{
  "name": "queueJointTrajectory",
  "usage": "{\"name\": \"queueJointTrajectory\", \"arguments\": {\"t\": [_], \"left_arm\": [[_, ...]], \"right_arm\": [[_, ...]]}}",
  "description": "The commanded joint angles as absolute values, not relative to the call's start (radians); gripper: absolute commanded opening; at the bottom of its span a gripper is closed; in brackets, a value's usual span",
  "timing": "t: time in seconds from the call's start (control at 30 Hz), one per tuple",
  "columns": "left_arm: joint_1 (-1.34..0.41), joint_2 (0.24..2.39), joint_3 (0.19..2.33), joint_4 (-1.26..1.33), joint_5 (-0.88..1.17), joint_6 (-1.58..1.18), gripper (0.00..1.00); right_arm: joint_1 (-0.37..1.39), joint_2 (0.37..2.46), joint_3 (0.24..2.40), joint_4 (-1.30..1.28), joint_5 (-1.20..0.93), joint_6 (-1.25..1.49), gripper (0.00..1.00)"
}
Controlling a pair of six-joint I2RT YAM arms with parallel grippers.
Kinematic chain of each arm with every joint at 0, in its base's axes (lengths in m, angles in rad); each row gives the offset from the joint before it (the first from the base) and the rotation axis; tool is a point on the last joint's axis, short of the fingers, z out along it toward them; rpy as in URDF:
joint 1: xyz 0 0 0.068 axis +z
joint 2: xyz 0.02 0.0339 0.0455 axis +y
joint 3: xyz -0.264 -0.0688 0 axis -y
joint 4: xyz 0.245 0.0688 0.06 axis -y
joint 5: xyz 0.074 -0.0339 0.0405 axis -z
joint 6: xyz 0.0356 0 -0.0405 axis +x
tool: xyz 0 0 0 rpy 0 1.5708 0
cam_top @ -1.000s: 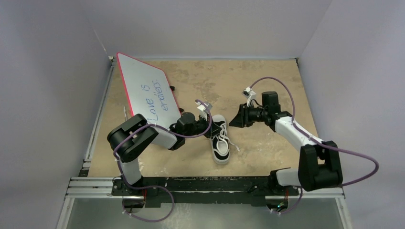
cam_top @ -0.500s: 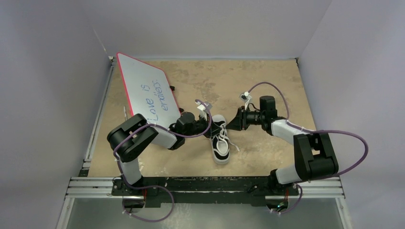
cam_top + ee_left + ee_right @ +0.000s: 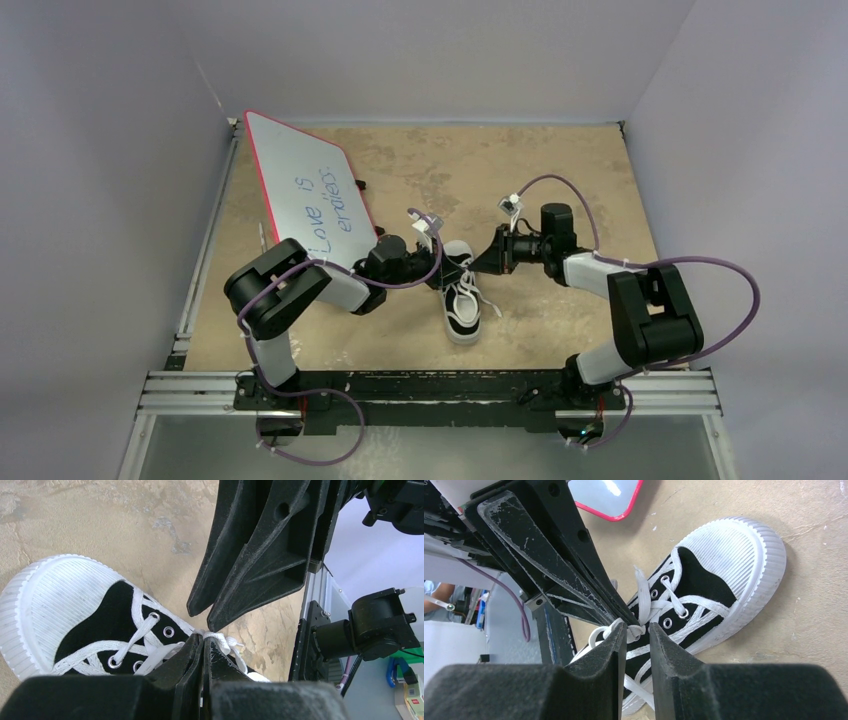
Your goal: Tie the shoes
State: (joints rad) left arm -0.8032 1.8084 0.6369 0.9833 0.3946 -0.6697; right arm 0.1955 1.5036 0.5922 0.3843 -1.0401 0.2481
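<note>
The shoe [image 3: 462, 292] is a small black canvas sneaker with a white toe cap and white laces, lying toe toward the back. It also shows in the left wrist view [image 3: 60, 610] and the right wrist view [image 3: 719, 565]. My left gripper [image 3: 441, 272] is at the shoe's left side, shut on a white lace [image 3: 221, 639] over the eyelets, as its own view [image 3: 204, 639] shows. My right gripper [image 3: 487, 259] comes in from the right. Its jaws [image 3: 638, 627] stand a narrow gap apart, with the pinched lace bunch [image 3: 635, 631] between the tips. The two grippers' tips nearly touch.
A white board with a red rim [image 3: 310, 190], with handwriting on it, leans at the back left, close behind the left arm. It also shows in the right wrist view [image 3: 609, 497]. Loose lace ends [image 3: 490, 305] trail right of the shoe. Grey walls enclose the tan table [image 3: 560, 170].
My right gripper has moved left and slightly nearer, up to the shoe and the left gripper's tips. The left arm and the shoe have not moved.
</note>
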Motion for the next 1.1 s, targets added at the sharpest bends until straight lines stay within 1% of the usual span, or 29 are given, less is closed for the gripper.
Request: {"name": "queueJointTrajectory", "arguments": {"t": [0.0, 0.17, 0.4, 0.53, 0.67, 0.7, 0.77, 0.9, 1.03, 1.07], "left_arm": [[-0.795, 1.813, 0.629, 1.061, 0.432, -0.681, 0.00], [-0.794, 1.813, 0.628, 1.064, 0.436, -0.682, 0.00], [-0.789, 1.820, 0.623, 1.092, 0.446, -0.697, 0.00], [-0.789, 1.826, 0.623, 1.116, 0.454, -0.709, 0.00], [-0.788, 1.828, 0.619, 1.129, 0.456, -0.717, 0.00], [-0.788, 1.828, 0.619, 1.130, 0.457, -0.718, 0.00], [-0.788, 1.827, 0.619, 1.130, 0.459, -0.719, 0.00], [-0.788, 1.828, 0.616, 1.131, 0.462, -0.719, 0.00], [-0.788, 1.815, 0.618, 1.087, 0.445, -0.702, 0.00], [-0.788, 1.805, 0.619, 1.060, 0.434, -0.693, 0.02]], "right_arm": [[0.199, 1.509, 0.573, 0.496, -1.099, 0.297, 0.27], [0.201, 1.492, 0.546, 0.535, -1.098, 0.333, 0.31], [0.205, 1.514, 0.533, 0.592, -1.124, 0.371, 0.28], [0.218, 1.548, 0.541, 0.632, -1.138, 0.398, 0.29], [0.235, 1.571, 0.547, 0.666, -1.150, 0.428, 0.28], [0.235, 1.570, 0.538, 0.690, -1.150, 0.440, 0.27], [0.235, 1.569, 0.527, 0.713, -1.146, 0.451, 0.21], [0.235, 1.567, 0.523, 0.714, -1.144, 0.460, 0.00], [0.235, 1.533, 0.511, 0.686, -1.143, 0.463, 0.00], [0.234, 1.520, 0.510, 0.674, -1.131, 0.461, 0.00]]}}
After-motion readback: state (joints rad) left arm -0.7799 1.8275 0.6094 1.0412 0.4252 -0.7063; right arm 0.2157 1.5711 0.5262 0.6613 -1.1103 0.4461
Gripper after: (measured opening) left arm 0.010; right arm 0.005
